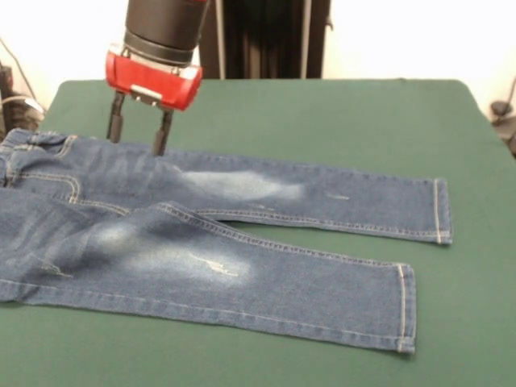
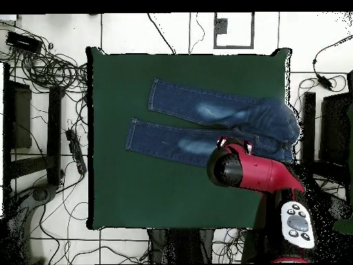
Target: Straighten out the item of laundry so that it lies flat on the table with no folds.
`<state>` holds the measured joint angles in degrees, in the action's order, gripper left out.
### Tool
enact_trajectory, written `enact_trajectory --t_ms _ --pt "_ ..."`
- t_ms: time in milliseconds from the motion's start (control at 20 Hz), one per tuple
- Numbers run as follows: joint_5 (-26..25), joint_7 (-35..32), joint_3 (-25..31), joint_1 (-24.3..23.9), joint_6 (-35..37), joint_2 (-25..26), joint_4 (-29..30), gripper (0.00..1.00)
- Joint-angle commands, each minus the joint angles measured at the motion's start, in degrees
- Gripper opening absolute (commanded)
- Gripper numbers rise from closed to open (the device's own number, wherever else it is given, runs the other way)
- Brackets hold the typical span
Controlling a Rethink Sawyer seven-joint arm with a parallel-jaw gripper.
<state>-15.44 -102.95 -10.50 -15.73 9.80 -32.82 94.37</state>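
The blue denim jeans (image 1: 242,242) lie spread on the green table (image 1: 339,121), with both legs pointing right and the waist running off the picture's left edge. The near leg's upper part lies over the inner edge of the far leg, making a raised fold near the crotch (image 1: 165,211). My gripper (image 1: 139,145) is open and empty. Its two black fingers (image 1: 162,135) point down at the far edge of the jeans near the hip. They do not touch the jeans. In the overhead view the jeans (image 2: 200,110) lie toward the table's (image 2: 124,186) right side, and my red arm (image 2: 241,169) hides the gripper.
The black pedestal (image 1: 266,36) stands behind the table's far edge. The waist end of the jeans lies close to the table's right edge in the overhead view (image 2: 283,121). Cables (image 2: 55,69) and equipment lie on the floor around the table.
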Motion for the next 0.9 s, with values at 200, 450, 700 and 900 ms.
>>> enact_trajectory --t_ms 200,450,700,900 --pt "3.9 -4.6 6.4 -6.1 10.2 1.1 -1.8 1.00" --pt "12.9 -18.7 -0.4 5.0 9.3 6.5 -9.5 1.00" --pt "20.0 -21.6 -4.6 11.4 14.3 9.7 -14.6 1.00" --pt "23.9 -20.9 -3.5 12.5 16.5 10.6 -14.7 1.00"
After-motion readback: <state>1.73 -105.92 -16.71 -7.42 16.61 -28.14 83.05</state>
